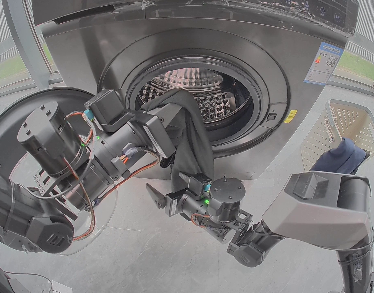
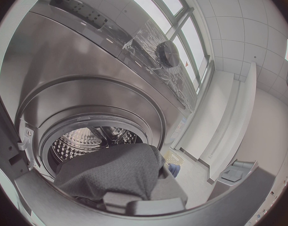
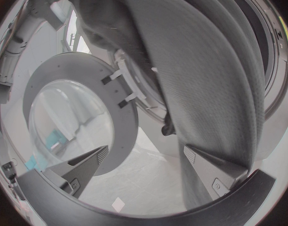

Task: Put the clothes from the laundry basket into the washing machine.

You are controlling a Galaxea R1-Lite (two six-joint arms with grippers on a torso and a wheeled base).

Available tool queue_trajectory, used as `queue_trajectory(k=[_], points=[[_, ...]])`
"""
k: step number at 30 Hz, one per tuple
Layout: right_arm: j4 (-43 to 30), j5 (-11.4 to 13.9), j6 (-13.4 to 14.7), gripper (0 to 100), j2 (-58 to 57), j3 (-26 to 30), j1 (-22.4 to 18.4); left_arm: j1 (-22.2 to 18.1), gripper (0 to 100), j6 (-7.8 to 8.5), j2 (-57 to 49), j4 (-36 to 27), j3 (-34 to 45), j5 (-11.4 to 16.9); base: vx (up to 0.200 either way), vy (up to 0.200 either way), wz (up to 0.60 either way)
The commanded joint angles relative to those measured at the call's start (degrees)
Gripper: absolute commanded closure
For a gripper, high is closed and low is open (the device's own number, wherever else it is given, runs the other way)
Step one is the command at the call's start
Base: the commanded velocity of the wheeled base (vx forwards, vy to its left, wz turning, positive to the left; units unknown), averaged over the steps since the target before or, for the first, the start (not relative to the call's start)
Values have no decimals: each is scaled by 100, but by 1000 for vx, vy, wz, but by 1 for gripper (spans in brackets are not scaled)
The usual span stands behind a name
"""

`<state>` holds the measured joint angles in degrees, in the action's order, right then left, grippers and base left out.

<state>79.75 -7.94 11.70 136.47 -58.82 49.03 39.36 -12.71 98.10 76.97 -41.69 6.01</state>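
**Dark garment held at the drum mouth**

We see a blue-and-white label high on the front of the washer and a yellow sticker beside the latch. The left gripper is raised to the drum rim, its fingers closed on the dark garment, which hangs out over the sill. The right gripper sits low by the hem with its fingers spread, one touching cloth. The door stands open on the left. The basket, holding a blue cloth, lies well to the right.
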Motion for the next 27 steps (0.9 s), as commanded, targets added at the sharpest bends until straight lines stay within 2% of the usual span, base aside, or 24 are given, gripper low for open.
queue_trajectory(k=[1,6,17,19,21,27], points=[[-12,-15,-10,0,169,-112,-377,10,100,-3,-142,-42,47,-3,0,0,0],[-65,-41,-19,0,143,-112,-552,10,100,-3,-212,-95,91,-3,0,0,0],[41,-77,-19,0,125,11,-429,-52,100,-12,-177,-95,153,-3,0,0,0],[58,-68,-10,0,81,116,-359,-52,100,-12,-159,-86,144,-3,0,0,0],[23,-41,34,0,-95,266,-87,-52,100,-12,-142,-95,109,-3,0,0,0],[-30,3,69,0,-147,231,353,-52,100,-12,-142,-95,91,-12,0,0,0]])
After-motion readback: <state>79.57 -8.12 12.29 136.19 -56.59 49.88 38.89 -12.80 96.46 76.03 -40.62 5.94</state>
